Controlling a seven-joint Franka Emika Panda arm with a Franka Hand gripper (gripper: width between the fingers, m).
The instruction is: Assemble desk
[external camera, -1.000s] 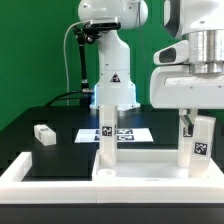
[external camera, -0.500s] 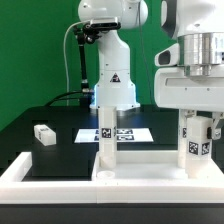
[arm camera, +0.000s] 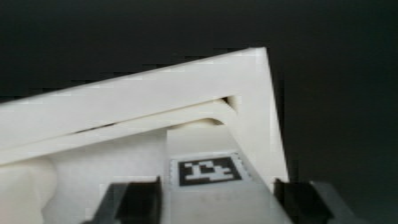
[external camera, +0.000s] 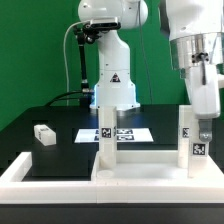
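The desk's white tabletop panel (external camera: 140,185) lies flat at the front, inside the border wall. Three tagged white legs stand upright on it, one (external camera: 105,135) near the middle and two (external camera: 198,150) on the exterior view's right. My gripper (external camera: 203,125) is down over the top of the front right leg and shut on it. In the wrist view the fingers (arm camera: 132,200) flank this tagged leg (arm camera: 210,168), with my gripper (arm camera: 217,197) closed on its sides above the tabletop's corner (arm camera: 160,95). A loose leg block (external camera: 43,133) lies on the black table at the left.
The marker board (external camera: 128,133) lies flat behind the standing legs. The low white border wall (external camera: 20,170) runs along the left and front. The robot's base (external camera: 113,80) stands at the back before a green backdrop.
The gripper was already down at the front right leg's top. The hand has since turned, and the leg stays upright.
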